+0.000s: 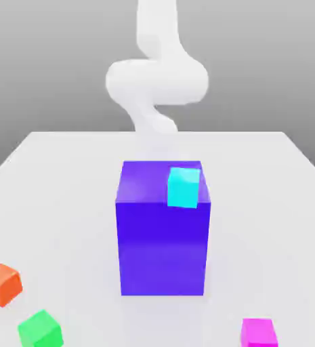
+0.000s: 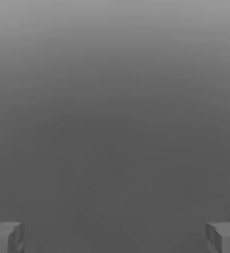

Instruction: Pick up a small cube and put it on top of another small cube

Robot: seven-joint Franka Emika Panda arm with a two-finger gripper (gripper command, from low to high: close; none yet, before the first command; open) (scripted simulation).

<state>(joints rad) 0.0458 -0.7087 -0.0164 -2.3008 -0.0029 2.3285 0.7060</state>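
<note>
With its fingers wide apart, the hand [image 2: 115, 238] holds nothing between them.

Cut off at the frame, exterior view.
Magenta cube [image 1: 259, 333], green cube [image 1: 40, 330]: lower parts lost below. Arm [image 1: 156, 81]: upper end cropped at top.

place: simulated robot workspace | shown by: white arm [image 1: 156, 81], pale tabletop [image 1: 65, 203] (plain grey backdrop)
</note>
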